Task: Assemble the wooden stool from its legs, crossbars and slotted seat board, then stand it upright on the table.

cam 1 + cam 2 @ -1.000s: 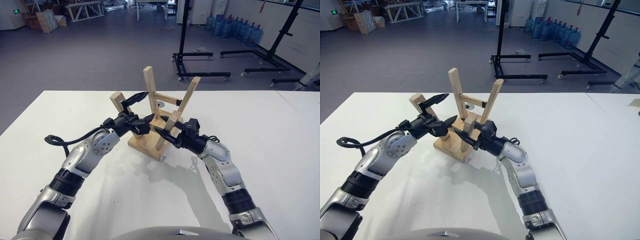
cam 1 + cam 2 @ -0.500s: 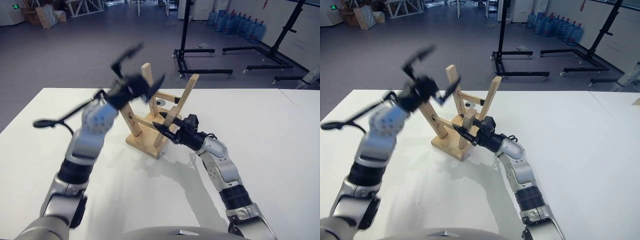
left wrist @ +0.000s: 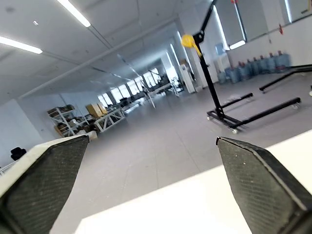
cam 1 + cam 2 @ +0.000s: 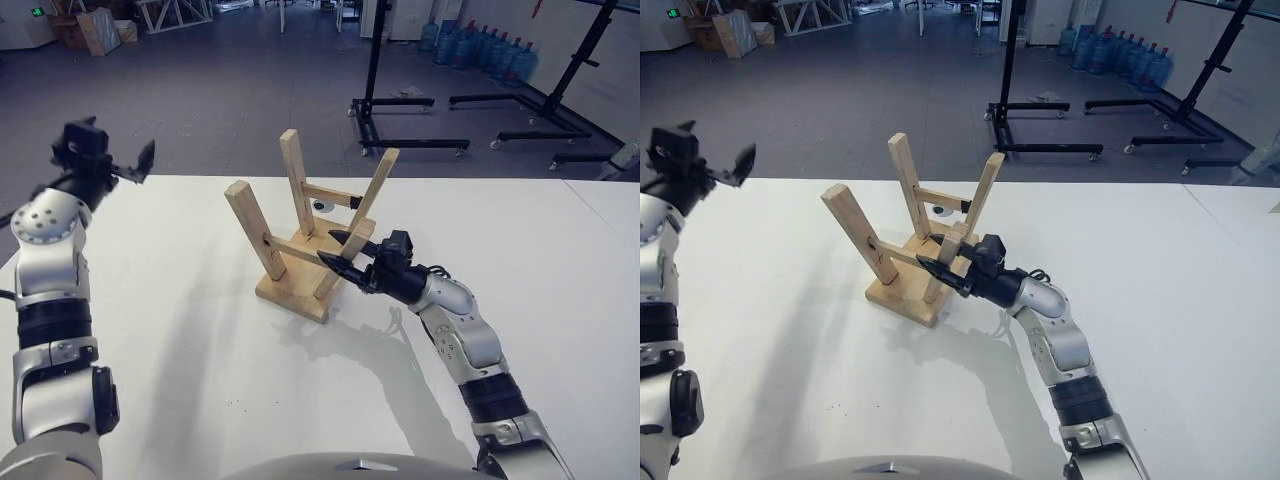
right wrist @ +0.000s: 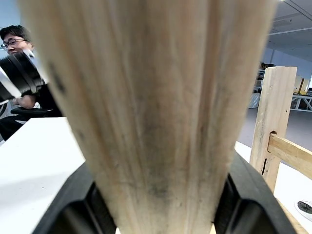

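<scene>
The wooden stool (image 4: 295, 251) sits upside down in the middle of the tabletop (image 4: 200, 390), with its seat board (image 4: 285, 296) flat on the surface and its legs pointing up. The right gripper (image 4: 328, 248) has its fingers clamped on the stool's near leg (image 4: 326, 285), one on each side. The left gripper (image 4: 108, 158) hangs high at the far left, well apart from the stool, fingers spread wide.

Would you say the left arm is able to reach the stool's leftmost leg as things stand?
Probably yes. The left gripper is open, raised off to the left, and only bare table lies between it and the leftmost leg. The right gripper clamps the near leg.
</scene>
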`<act>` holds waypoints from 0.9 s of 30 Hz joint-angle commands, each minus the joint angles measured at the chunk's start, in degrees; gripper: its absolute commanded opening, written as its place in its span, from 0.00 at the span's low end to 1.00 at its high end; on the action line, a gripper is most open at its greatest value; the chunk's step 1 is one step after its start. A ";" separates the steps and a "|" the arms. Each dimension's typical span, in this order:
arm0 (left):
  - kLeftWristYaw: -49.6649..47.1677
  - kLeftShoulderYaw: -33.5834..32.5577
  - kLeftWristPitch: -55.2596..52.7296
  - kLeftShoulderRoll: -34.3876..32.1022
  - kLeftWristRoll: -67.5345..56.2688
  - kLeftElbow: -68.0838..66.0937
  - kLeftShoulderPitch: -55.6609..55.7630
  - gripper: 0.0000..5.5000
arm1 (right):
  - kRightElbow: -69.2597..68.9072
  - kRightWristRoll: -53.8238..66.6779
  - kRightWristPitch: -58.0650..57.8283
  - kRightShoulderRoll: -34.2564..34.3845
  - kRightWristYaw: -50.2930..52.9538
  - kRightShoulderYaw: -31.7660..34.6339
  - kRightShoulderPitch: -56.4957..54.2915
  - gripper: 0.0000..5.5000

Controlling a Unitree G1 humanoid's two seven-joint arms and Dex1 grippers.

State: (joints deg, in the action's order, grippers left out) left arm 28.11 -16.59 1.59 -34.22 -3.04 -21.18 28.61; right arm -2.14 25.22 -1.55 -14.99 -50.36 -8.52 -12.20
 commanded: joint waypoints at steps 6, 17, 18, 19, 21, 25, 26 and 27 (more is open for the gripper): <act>2.74 13.35 11.71 9.44 3.48 -6.88 -0.18 0.87 | -0.98 0.52 -4.36 -2.54 -3.59 -1.66 2.74 0.37; -4.84 19.69 1.38 12.42 10.81 19.63 -8.04 0.87 | 0.12 -0.67 -4.80 -3.37 -4.41 -2.80 1.25 0.37; -5.91 20.78 -0.30 13.20 11.71 21.63 -8.75 0.87 | -0.15 -0.67 -4.93 -3.19 -4.29 -3.02 1.18 0.37; -6.85 21.94 -1.64 14.07 12.50 22.75 -9.27 0.87 | -0.35 -0.70 -4.99 -3.05 -4.17 -3.21 1.15 0.37; -7.99 23.28 -3.52 14.96 13.45 24.22 -10.16 0.87 | -0.53 -0.75 -5.09 -2.82 -3.99 -3.59 1.03 0.37; -9.25 24.00 -5.95 15.74 13.83 25.39 -10.85 0.87 | -0.51 -1.35 -5.20 -1.77 -2.79 -4.56 0.64 0.37; -9.32 24.24 -6.09 15.81 13.80 25.49 -11.06 0.87 | -0.35 -1.50 -5.16 -1.39 -2.49 -4.83 0.45 0.37; -9.28 24.56 -6.17 15.89 13.72 25.63 -11.26 0.87 | -0.17 -1.66 -5.13 -1.07 -2.24 -5.08 0.27 0.37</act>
State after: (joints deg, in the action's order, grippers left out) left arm 15.85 0.99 -5.16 -21.27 9.78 3.02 19.10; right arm -3.91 26.69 -3.60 -18.49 -54.70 -9.52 -11.44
